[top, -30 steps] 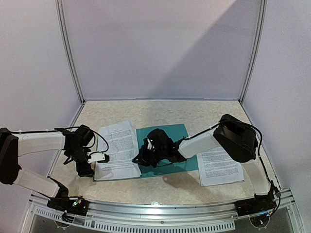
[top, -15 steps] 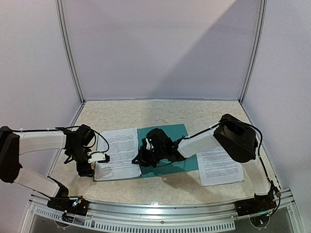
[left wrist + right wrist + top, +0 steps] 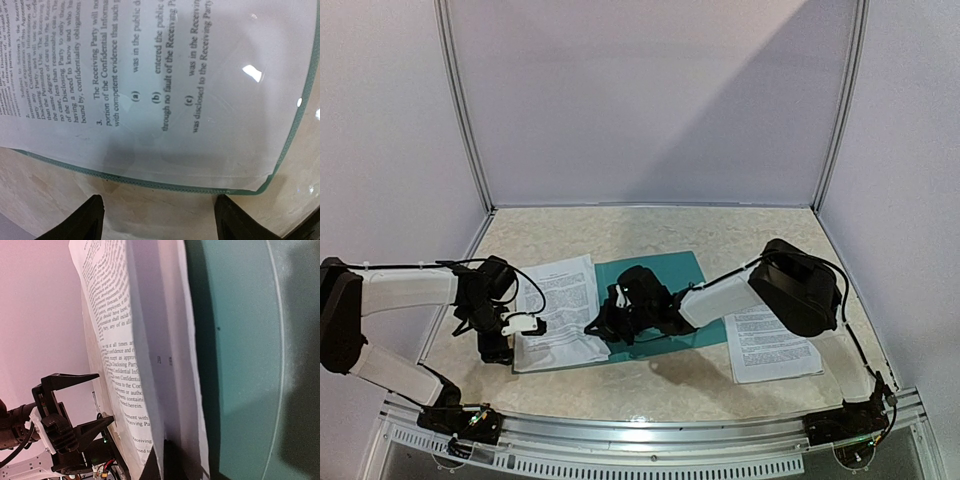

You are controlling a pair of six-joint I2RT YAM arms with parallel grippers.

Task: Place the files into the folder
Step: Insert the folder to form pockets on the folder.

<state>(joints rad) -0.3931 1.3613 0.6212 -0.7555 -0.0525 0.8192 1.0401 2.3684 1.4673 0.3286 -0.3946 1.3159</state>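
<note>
Top external view: my right end effector was closed on the right edge of the files, which lay partly lifted against the left side of the folder on the surface. My left end effector was open just beside their left edge. One loose sheet lay right of the folder.

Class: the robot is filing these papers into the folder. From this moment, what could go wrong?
1. The right gripper pinches only the edge of the raised printed sheets; floppy paper could slip out or crease.
2. The left gripper is open beside the corner of the folder, gripping nothing, so the folder might slide as the sheets are pulled.
3. A loose sheet lies below the right arm, which could sweep it away.
</note>
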